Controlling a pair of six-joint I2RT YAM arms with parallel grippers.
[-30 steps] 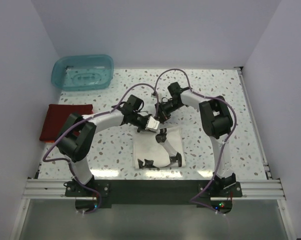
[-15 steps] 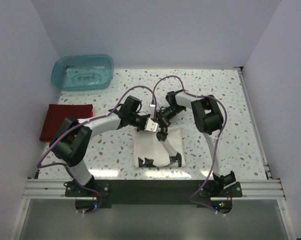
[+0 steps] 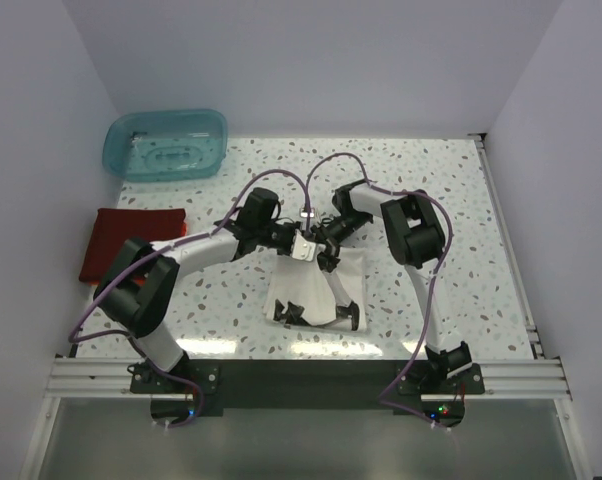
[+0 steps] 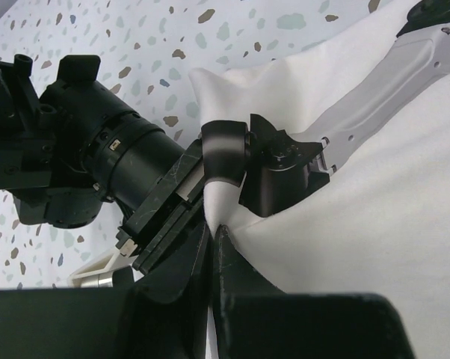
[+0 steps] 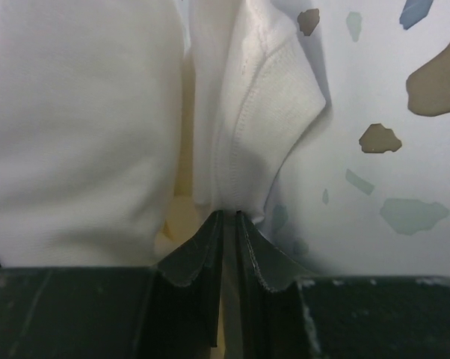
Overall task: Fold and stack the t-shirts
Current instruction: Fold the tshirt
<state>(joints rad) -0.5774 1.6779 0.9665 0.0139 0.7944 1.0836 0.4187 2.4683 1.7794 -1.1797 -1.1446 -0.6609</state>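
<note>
The cream-white t-shirt [image 3: 316, 290] lies at the middle of the table, bunched up to a peak at its far edge. My left gripper [image 3: 303, 247] is shut on a fold of that cloth [image 4: 211, 224]. My right gripper [image 3: 326, 252] is right beside it, shut on a hemmed edge of the same shirt [image 5: 240, 149]. In the left wrist view the right gripper [image 4: 281, 176] shows close by against the white cloth. The dark red folded t-shirt [image 3: 131, 243] lies at the left edge. A thin orange edge [image 3: 184, 230] shows at its right side.
A translucent teal tub [image 3: 166, 143] stands at the back left corner. The speckled tabletop [image 3: 451, 220] is bordered by white walls on three sides. Both arms cross over the table's middle, their cables arching above them.
The left gripper has risen and the right one has lowered at the shirt's far edge. The cloth has drawn up toward them, and its near edge has shifted back from the table front.
</note>
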